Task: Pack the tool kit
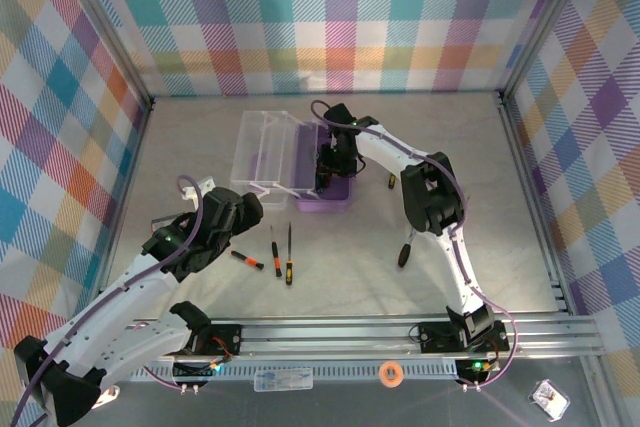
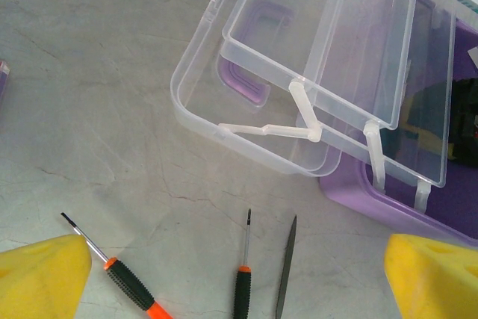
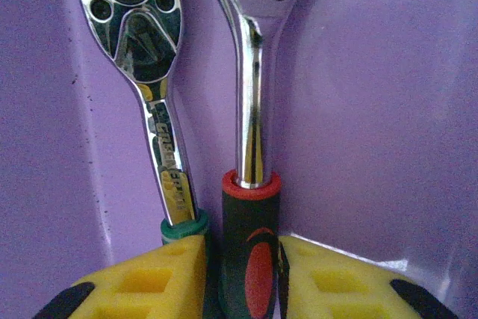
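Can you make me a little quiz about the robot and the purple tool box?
1. True or false: the clear lid of the purple case stands open.
2. The ratchet wrench between the fingers of the right pincer has a collar that is: A red, B blue, C white?
3. Fill in: the left pincer is wide ____, holding nothing.
Key: 1 true; 2 A; 3 open.

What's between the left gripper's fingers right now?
Left wrist view: orange-black screwdriver, black-handled screwdriver and a dark thin tool lie on the table between the fingers.
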Tool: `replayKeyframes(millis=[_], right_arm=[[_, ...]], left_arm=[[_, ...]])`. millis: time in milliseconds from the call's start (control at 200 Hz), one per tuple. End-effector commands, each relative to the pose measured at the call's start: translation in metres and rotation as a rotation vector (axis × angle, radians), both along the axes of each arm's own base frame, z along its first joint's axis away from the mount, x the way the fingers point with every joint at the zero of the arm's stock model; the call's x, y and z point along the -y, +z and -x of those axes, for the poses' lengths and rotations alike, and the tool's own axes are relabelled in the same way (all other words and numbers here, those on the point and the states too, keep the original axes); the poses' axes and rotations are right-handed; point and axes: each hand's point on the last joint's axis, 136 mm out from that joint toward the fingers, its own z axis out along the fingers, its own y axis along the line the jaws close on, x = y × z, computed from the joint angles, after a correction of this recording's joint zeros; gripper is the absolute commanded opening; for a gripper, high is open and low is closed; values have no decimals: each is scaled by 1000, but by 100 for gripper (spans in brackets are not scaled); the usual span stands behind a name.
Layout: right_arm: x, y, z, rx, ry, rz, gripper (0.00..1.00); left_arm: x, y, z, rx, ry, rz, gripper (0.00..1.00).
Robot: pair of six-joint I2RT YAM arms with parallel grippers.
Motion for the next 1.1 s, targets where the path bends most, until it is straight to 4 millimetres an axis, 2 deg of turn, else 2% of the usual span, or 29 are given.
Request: replayKeyframes(millis=[0,200,515,670,795,925,1095], right_arm=[[-8,18,-3,21,6,-49,32],[-7,50,-4,74,-4,-72,34],[19,93,-5,176,-100,-20,31],[31,116,3,238,-112,-21,30],[52,129,17,296,-118,20,31],[85,125,43,312,-131,103,33],[140,92,91,253,-162,213,36]], left_arm=[[-1,-6,0,-15,11,4,100],[3,-6,-1,-20,-3,21,100],[13,-3,-4,-17,-32,48,100],[20,-2,-6,-27,-64,53,100],[34,-2,-10,-17,-128,86,100],[55,0,-14,11,-209,153,100],[96,-6,-20,28,-333,300,100]])
